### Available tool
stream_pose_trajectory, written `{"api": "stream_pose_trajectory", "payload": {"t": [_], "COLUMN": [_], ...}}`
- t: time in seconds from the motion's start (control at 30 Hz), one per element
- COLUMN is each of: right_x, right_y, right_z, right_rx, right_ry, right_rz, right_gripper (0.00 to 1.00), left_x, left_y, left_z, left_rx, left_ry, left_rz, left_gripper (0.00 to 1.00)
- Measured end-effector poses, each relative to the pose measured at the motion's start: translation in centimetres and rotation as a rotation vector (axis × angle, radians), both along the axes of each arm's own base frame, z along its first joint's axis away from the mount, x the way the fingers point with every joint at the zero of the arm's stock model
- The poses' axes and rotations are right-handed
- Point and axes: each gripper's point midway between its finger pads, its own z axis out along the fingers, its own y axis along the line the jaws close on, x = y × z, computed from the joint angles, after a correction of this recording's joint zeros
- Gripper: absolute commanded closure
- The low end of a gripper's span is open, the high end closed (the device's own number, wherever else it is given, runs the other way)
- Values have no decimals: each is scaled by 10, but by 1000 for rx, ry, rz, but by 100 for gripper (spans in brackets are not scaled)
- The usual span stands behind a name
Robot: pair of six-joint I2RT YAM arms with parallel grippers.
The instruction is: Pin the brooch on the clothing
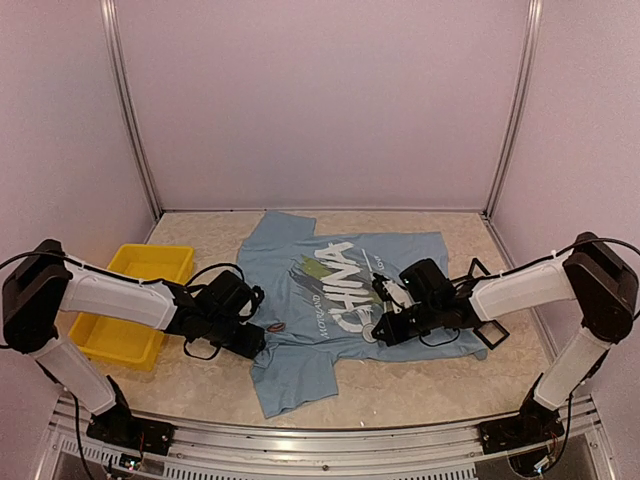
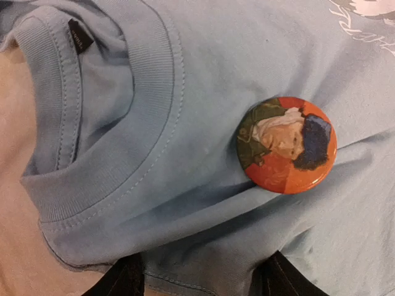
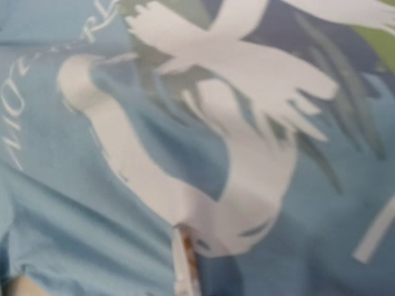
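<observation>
Top external view, left to right: at 9 o'clock on the table (image 1: 420, 388), a yellow bin (image 1: 135, 300) with its bare yellow floor showing. Beside it, left arm (image 1: 115, 295) stretched low toward 3 o'clock, left end effector (image 1: 260, 337) down at the neck end of the clothing (image 1: 330, 350), brooch (image 1: 275, 327) just at its tip. Clothing spread flat mid-table, white lettering (image 1: 345, 290) turned sideways. From 3 o'clock, right arm (image 1: 520, 285) reaching in, right end effector (image 1: 380, 330) set on the lettering.

Left wrist view adds detail: two dark fingertips (image 2: 123, 280) standing apart at 6 o'clock, shirt fabric between them. Round orange-red brooch with a blue-capped portrait, resting at 3 o'clock of the collar (image 2: 148, 123), clear of both fingertips.

Right wrist view: blurred print, and a thin white-and-brown object upright at the bottom edge. Fingers drawn together; cannot tell whether fabric is pinched.
</observation>
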Motion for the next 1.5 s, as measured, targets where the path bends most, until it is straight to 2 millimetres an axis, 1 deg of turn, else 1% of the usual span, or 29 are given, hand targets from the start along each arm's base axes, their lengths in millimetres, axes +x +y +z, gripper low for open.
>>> {"api": "stream_pose_trajectory", "payload": {"t": [0.2,0.3,0.33,0.37,0.4,0.43,0.47,0.5,0.53,0.57,0.63,0.7,0.73,0.77,0.8,0.83,0.87,0.93,0.97,1.0,1.03,1.07,1.13,1.17,1.23,1.3,1.4,1.43,1.5], "right_x": [0,-3,-4,-5,-6,-6,-7,-8,-7,-5,0,6,9,10,11,13,13,13,13,13,13,13,12,11,9,7,5,5,5], "right_y": [-12,-18,-20,-22,-22,-21,-19,-15,-12,-6,5,17,22,26,28,29,31,32,32,32,32,33,33,33,31,27,24,23,24], "right_z": [1,3,3,4,5,6,9,12,17,24,39,55,63,68,72,74,76,76,76,76,76,76,75,73,69,65,67,69,75], "right_rx": [-48,-69,-75,-81,-86,-90,-95,-97,-94,-84,-54,-16,2,13,21,28,33,33,32,31,31,31,32,29,22,12,9,11,17], "right_ry": [-2,0,1,2,4,4,3,-1,-10,-23,-53,-88,-105,-116,-123,-130,-135,-138,-138,-139,-139,-140,-144,-143,-138,-135,-147,-154,-171], "right_rz": [-27,-26,-23,-18,-11,-1,18,35,48,65,92,112,123,131,135,139,143,147,147,149,150,151,153,152,151,150,150,152,159], "right_gripper": [100,100,100,100,100,100,100,100,100,100,100,100,100,100,100,100,100,100,100,100,100,100,100,100,100,100,100,100,100], "left_x": [-1,-7,-12,-18,-28,-41,-60,-73,-90,-102,-111,-108,-106,-104,-104,-105,-106,-110,-112,-112,-112,-112,-110,-110,-112,-119,-139,-145,-157], "left_y": [22,27,24,18,6,-10,-31,-45,-64,-77,-94,-106,-112,-118,-125,-127,-127,-125,-125,-126,-127,-129,-135,-138,-144,-147,-145,-144,-141], "left_z": [1,6,9,14,20,29,41,48,59,66,72,64,56,47,32,26,15,0,-2,-1,-1,-1,-1,-1,-2,-2,-1,0,4], "left_rx": [-6,5,11,25,18,12,-9,-27,-56,-81,-93,-57,-30,-1,37,50,80,115,110,105,98,94,81,74,62,56,37,28,18], "left_ry": [21,15,6,-23,-45,-78,-116,-134,-160,-175,-193,-192,-184,-171,-146,-137,-114,-74,-54,-43,-23,-11,11,19,33,48,110,131,162], "left_rz": [85,90,71,28,-31,-115,-228,-301,-400,-466,-553,-598,-620,-639,-672,-684,-712,-753,-768,-780,-786,-792,-813,-819,-840,-860,-905,-916,-938], "left_gripper": [38,40,40,41,41,42,43,44,46,48,50,48,44,41,37,33,31,30,31,34,40,50,74,84,94,97,94,92,80]}}
